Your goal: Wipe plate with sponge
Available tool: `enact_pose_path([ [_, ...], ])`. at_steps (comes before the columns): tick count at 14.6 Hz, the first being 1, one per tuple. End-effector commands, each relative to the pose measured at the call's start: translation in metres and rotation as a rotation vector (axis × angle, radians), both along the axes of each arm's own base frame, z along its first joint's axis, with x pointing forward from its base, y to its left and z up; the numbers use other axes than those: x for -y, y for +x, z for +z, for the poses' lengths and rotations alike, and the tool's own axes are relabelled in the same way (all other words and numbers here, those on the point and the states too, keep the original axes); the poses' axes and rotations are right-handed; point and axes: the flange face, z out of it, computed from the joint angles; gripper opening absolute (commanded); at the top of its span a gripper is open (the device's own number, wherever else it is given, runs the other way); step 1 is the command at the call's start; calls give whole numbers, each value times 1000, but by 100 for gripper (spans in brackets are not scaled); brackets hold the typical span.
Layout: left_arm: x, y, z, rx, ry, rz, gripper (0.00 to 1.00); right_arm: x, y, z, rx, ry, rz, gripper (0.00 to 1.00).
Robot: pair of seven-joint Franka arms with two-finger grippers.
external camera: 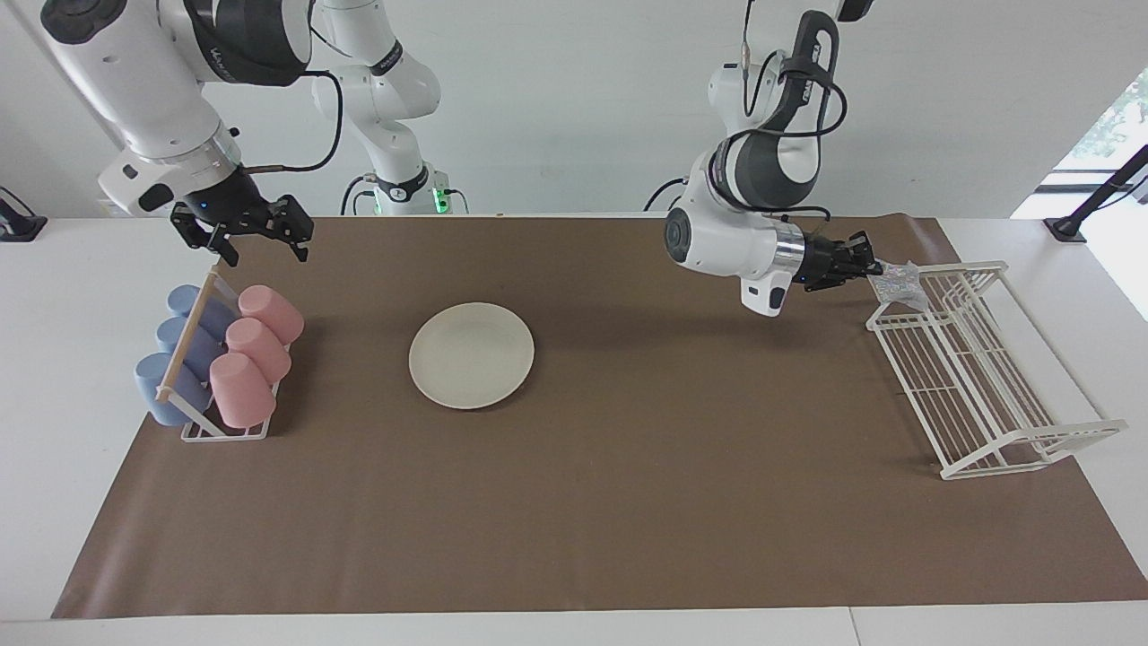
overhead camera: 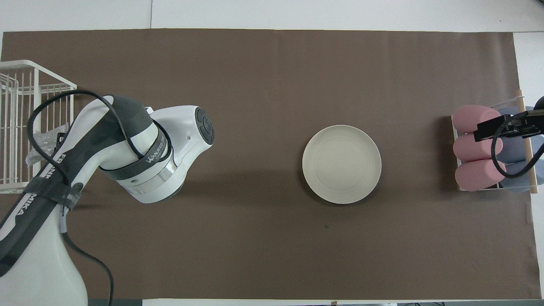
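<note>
"franka" lettering on left arm [overhead camera: 25,212]

Left arm bent low, forearm lying almost flat and pointing sideways toward its own end of the table. Left gripper [external camera: 872,261] turned on its side, fingers squeezed tight on the sponge [external camera: 898,284], up in the air over the white rack [external camera: 978,377] edge. Right arm reaching down from up high, wrist tipped down. Right gripper [external camera: 258,244] hanging in the air over the cup rack [external camera: 224,431], fingers spread wide apart with nothing between them. Only the tip of it seen from above.
</note>
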Motion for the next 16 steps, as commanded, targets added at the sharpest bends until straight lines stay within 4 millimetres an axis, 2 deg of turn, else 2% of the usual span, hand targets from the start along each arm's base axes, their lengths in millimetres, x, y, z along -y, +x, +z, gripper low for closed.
enact_pose_path([
  [1, -29, 35, -12, 13, 85, 67, 0, 12, 4, -4, 23, -20, -53, 100],
  [4, -49, 49, -17, 21, 131, 47, 0, 14, 1, -2, 25, -16, -54, 100],
  [9, -80, 72, -32, 35, 54, 1, 0, 14, -1, -3, 20, -15, -51, 100],
  [10, -80, 72, -38, 28, 37, -13, 0, 14, -1, -3, 20, -15, -49, 100],
  [16, -101, 76, -45, 32, 15, -4, 0, 11, 0, -2, 25, -16, -52, 100],
])
